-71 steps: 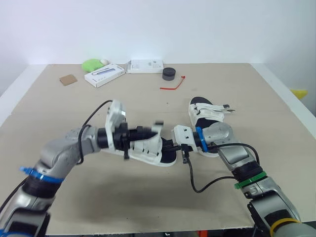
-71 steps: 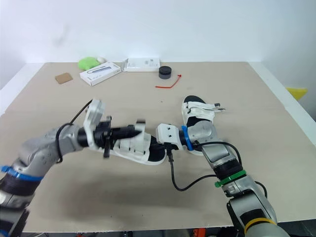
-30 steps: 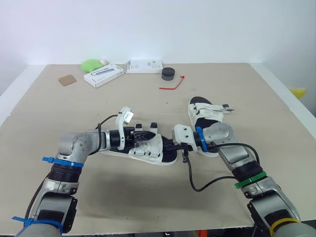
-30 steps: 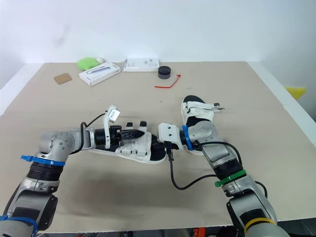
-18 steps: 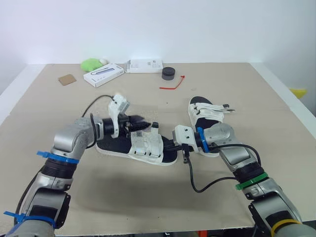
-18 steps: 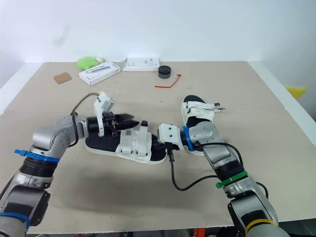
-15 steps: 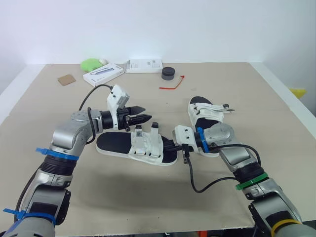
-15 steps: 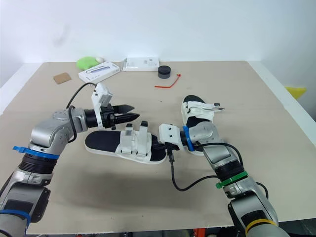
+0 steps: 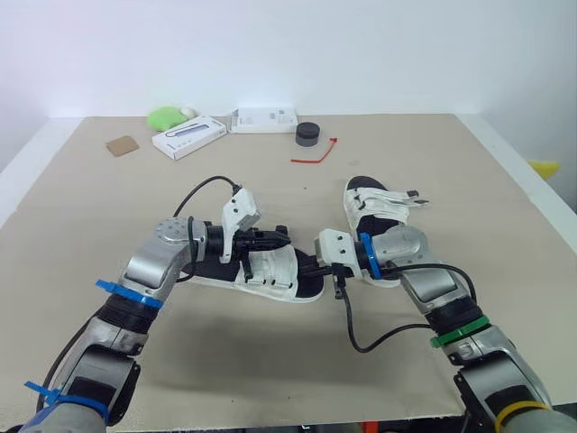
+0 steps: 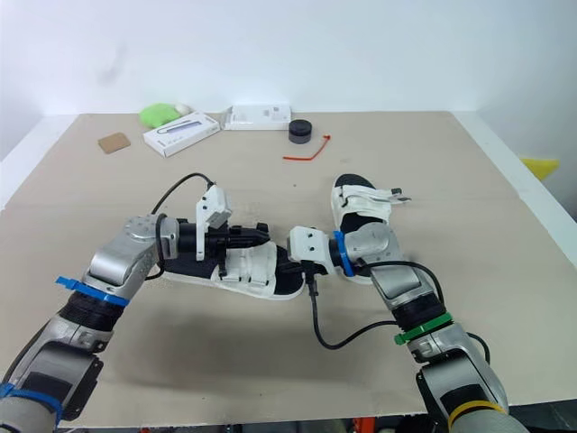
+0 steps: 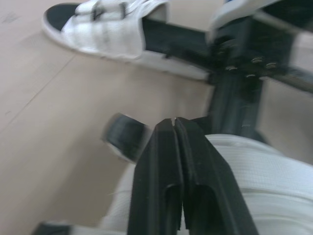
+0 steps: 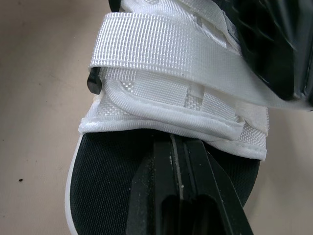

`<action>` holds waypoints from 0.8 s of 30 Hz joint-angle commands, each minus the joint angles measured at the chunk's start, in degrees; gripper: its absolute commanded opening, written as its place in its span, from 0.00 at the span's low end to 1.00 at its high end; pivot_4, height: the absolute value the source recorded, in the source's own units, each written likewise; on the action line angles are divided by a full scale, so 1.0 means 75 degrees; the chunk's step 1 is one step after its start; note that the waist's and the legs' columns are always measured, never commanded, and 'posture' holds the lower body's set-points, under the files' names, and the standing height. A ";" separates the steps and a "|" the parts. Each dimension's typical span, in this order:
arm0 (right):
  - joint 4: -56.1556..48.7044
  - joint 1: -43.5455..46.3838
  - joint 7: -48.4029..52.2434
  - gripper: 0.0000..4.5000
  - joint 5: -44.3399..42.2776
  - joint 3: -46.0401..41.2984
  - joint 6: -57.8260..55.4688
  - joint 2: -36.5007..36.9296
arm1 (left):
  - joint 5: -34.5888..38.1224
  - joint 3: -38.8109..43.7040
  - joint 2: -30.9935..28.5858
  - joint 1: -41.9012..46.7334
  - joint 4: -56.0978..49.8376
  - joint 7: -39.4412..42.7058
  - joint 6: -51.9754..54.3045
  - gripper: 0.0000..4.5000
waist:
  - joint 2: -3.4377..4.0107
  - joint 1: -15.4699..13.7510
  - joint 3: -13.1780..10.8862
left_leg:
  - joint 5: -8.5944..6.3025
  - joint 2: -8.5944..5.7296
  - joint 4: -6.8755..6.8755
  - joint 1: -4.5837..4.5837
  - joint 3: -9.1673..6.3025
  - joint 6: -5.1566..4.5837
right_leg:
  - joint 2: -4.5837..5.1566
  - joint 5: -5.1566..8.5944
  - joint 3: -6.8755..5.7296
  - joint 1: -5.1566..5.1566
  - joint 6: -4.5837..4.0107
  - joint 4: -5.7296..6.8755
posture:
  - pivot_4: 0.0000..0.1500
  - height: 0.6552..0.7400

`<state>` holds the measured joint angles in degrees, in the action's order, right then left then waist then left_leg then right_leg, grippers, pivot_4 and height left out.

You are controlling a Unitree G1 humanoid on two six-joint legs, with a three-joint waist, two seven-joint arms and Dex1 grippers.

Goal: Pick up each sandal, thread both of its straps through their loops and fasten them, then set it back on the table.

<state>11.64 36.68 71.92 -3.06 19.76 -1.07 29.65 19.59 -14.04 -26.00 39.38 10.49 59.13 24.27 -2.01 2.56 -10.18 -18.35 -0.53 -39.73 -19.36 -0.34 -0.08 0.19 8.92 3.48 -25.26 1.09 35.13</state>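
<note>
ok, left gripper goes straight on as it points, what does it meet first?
Probably the right gripper, just ahead over the near sandal. Depth is unclear; it could pass beside it toward the far sandal.

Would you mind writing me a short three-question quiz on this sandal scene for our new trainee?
1. True or false: the left gripper is shut and sits over the white straps of the near sandal.
2. How many sandals lie on the table? A: one. B: two. C: three.
3. Which gripper has its tips on the near sandal's black footbed?

Key
1. True.
2. B: the near sandal and the far sandal.
3. The right gripper, also shut.
</note>
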 commanded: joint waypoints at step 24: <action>-0.0032 -0.0154 -0.0033 0.00 0.0065 0.0080 -0.0103 0.0054 | -0.0571 0.1313 -0.1188 0.0114 -0.0411 0.0631 -0.1203 0.30 | 0.0006 0.0024 0.0004 | -0.0003 0.0010 0.0005 -0.0002 0.0004 -0.0005 | -0.0003 -0.0014 0.0006 -0.0012 -0.0023 0.0005 | 1.00 1.00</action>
<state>11.30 36.38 71.36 -3.29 19.83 -1.38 29.56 14.54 -5.24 -33.86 43.10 10.82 62.31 17.48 -1.96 2.74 -10.15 -18.38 -0.47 -39.67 -19.35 -0.27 -0.13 0.22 8.81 3.53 -25.35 0.92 35.16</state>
